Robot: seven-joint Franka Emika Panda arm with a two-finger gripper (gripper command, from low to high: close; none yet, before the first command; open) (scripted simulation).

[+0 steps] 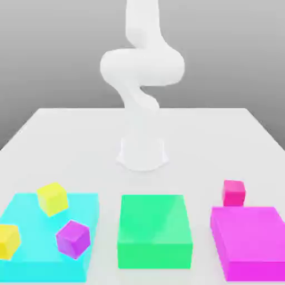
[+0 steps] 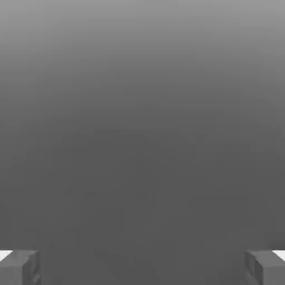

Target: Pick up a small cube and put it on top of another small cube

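Note:
A small hot-pink cube (image 1: 234, 192) sits on the white table just behind the large magenta slab (image 1: 251, 240) at the exterior view's right. On the cyan slab (image 1: 47, 236) at the left rest a small purple cube (image 1: 73, 238) and two yellow cubes (image 1: 53, 198) (image 1: 8, 240). The white arm (image 1: 142, 72) rises from its base (image 1: 142, 153) at the table's middle and bends upward out of the picture. In the hand view my gripper (image 2: 142, 267) is open, its two grey fingertips (image 2: 22, 267) far apart with only grey background between them.
A green slab (image 1: 154, 230) lies between the cyan and magenta slabs along the front of the table (image 1: 72, 139). The three slabs stand in a row with narrow gaps of table between them.

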